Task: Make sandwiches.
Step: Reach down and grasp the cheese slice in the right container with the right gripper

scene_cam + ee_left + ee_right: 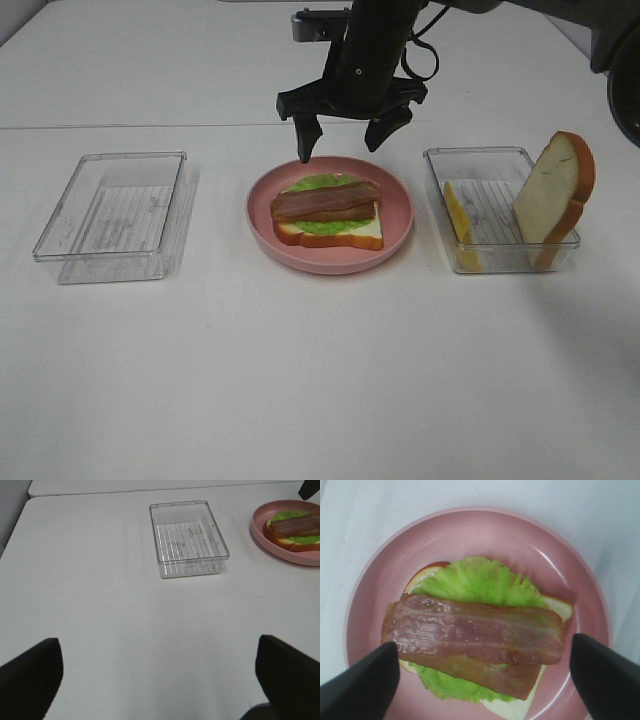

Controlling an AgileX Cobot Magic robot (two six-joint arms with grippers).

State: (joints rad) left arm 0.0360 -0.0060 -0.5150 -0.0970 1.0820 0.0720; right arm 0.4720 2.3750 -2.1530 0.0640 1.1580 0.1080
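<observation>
From where I stand, the sandwich [328, 210] is about half built. On the pink plate [330, 264] in the middle of the table lies 1 bread slice [365, 234], with the lettuce leaf [318, 183] on it and the bacon strips [325, 201] across the lettuce.

The right gripper [342, 146] hovers just above the far side of the plate. Its jaws are spread wide and there is nothing between them.

2 pieces are not yet on the stack. The yellow cheese slice [460, 215] stands on edge against the near-plate wall of the right clear tray [478, 152], and the second bread slice [550, 195] leans upright at that tray's far end. My guess is the cheese goes on next and the bread closes the sandwich.

The left clear tray [110, 215] holds no food that I can see. The left gripper [160, 680] hangs over bare table, well apart from the plate, jaws parted and carrying nothing.
</observation>
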